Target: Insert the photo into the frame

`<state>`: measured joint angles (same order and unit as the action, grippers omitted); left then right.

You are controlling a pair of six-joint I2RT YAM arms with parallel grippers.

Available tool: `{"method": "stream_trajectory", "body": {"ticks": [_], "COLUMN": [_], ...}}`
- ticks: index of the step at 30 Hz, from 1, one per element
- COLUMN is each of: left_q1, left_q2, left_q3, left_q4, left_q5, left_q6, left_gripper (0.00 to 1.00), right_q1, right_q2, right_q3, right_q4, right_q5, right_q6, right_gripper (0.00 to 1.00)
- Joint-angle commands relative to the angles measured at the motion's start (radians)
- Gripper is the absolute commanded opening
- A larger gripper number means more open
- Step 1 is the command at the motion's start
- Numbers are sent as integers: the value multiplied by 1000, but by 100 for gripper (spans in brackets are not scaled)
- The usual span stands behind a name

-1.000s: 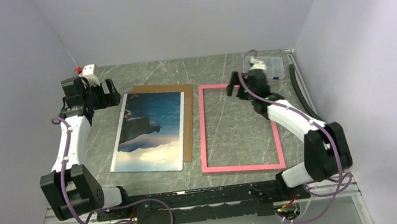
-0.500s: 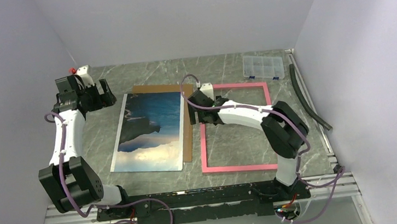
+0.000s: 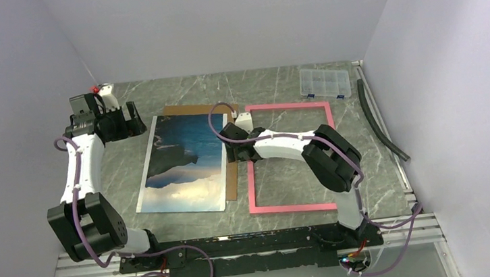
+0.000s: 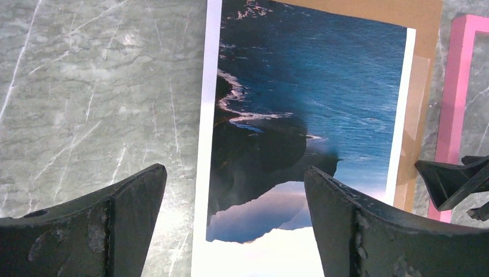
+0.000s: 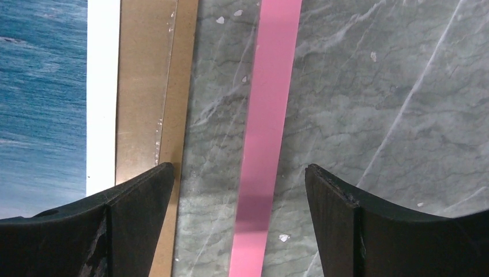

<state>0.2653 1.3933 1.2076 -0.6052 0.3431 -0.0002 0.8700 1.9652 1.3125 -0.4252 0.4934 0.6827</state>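
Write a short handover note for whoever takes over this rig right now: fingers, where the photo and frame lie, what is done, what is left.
Left gripper: fingers open, empty, near the far left corner of the photo.
Right gripper: fingers open, empty, over the left rail of the frame.
Photo: picture side up on the brown backing board, left of the frame.
Frame: pink side up on the table, nothing inside.
Done: nothing yet.
Left: put the photo into the frame.

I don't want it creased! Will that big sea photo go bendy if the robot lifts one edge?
Probably. The photo looks big and sheet-thin, so it would likely droop from one lifted edge. It lies flat on the brown backing board, so getting under it may be tricky. Pushed, it might just slide.
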Motion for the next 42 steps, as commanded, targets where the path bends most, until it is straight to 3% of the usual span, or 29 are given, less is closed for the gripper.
{"method": "stream_trajectory", "body": {"ticks": [1,6,11,19,32,38,42], "left_q1": [2,2,2,2,2,2,3], "left_q2": [13,10,14,11,26,34,18], "left_q3": [48,45,46,45,47,59,68], "left_q4": [-35,-37,-45,-48,-49,-78,-78], "left_q5": [29,33,22,-23,-74,-46,-19], "left_q6": [41,45,48,60,90,110,107], "left_gripper": [95,95,95,95,95,95,95], "right_q1": [-2,-3,0,30,94,95,91], "right_q2": [4,1,24,109,292,221,151], "right_q3": [-27,-68,-77,8,394,513,639], "right_q4": [23,64,97,105,8,-41,-139], "right_q5": [8,-34,-89,-162,-258,-258,-258], "right_q6": [35,40,30,-2,64,125,180], "right_gripper": [85,73,43,24,10,1,0]}}
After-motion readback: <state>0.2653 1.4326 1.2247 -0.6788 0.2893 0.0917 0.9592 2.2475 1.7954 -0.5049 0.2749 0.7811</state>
